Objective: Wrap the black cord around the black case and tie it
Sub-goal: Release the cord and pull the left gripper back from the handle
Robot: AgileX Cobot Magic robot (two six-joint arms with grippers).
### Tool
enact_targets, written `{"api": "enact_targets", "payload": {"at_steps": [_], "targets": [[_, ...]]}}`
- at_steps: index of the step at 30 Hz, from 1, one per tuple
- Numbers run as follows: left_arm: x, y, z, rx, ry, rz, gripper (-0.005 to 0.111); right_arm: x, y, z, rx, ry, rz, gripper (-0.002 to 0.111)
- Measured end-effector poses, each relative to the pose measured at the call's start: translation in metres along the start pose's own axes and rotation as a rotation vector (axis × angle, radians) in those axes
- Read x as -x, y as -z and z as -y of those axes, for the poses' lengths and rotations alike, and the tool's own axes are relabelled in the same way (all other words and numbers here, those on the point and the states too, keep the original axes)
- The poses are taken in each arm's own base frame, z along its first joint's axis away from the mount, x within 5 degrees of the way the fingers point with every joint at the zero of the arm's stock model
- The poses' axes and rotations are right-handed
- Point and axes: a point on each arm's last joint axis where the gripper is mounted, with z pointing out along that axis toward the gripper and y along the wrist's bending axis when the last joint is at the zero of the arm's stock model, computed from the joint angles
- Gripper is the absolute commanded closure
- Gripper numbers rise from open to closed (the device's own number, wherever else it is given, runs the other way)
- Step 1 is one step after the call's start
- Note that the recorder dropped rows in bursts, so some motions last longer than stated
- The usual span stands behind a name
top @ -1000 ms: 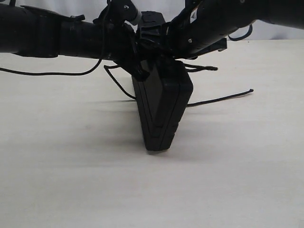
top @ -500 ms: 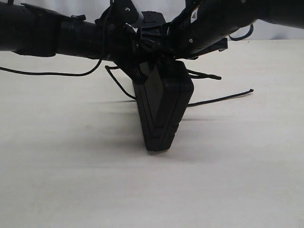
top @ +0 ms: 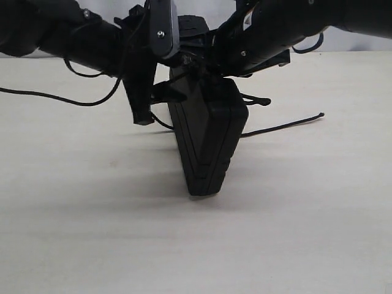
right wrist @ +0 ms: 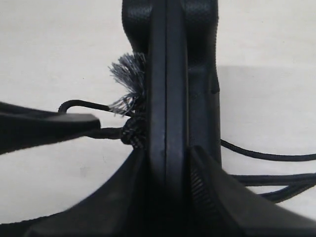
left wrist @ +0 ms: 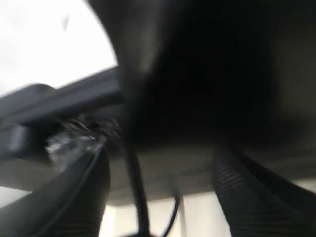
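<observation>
Matt plastic case (top: 208, 144), braided cord (top: 282, 127)

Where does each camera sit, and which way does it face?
Exterior view: off the arms, low over the table, facing the standing black case; left arm and right arm show.
Left wrist view: on the left arm, blurred against something dark; left gripper fingers show.
Right wrist view: on the right arm, facing the case's edge; right gripper clamps it.
Shared: exterior and right wrist views show case and black cord.

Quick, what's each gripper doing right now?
Left gripper: open, jaws wide apart.
Right gripper: closed on the black case.
</observation>
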Motion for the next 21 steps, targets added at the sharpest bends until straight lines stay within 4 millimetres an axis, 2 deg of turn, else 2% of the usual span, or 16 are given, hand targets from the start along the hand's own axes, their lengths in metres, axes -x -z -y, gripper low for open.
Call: {"api": "enact_targets", "payload": {"at_steps": [3,7,8,10,11,14,15,21], "targets": [[-0.011,0.001,0.005,-0.056,-0.052,-0.122,0.049,0.0,0.0,0.0,0.0,0.0,0.0,0.104],[-0.01,0.001,-0.002,0.025,0.001,-0.118,0.049,0.0,0.0,0.0,0.0,0.0,0.0,0.104],[-0.01,0.0,-0.002,0.025,0.016,-0.114,0.052,0.0,0.0,0.0,0.0,0.0,0.0,0.104],[-0.014,-0.007,-0.001,0.015,0.035,-0.12,0.07,0.0,0.0,0.0,0.0,0.0,0.0,0.104],[-0.016,-0.009,0.0,0.014,0.037,-0.124,0.083,0.0,0.0,0.0,0.0,0.0,0.0,0.104],[-0.022,-0.019,0.0,0.017,0.062,-0.132,0.103,0.0,0.0,0.0,0.0,0.0,0.0,0.104],[-0.022,-0.02,0.0,0.023,0.079,-0.127,0.107,0.0,0.0,0.0,0.0,0.0,0.0,0.104],[-0.019,-0.02,-0.004,0.065,0.165,-0.089,0.107,0.0,0.0,0.0,0.0,0.0,0.0,0.104]]}}
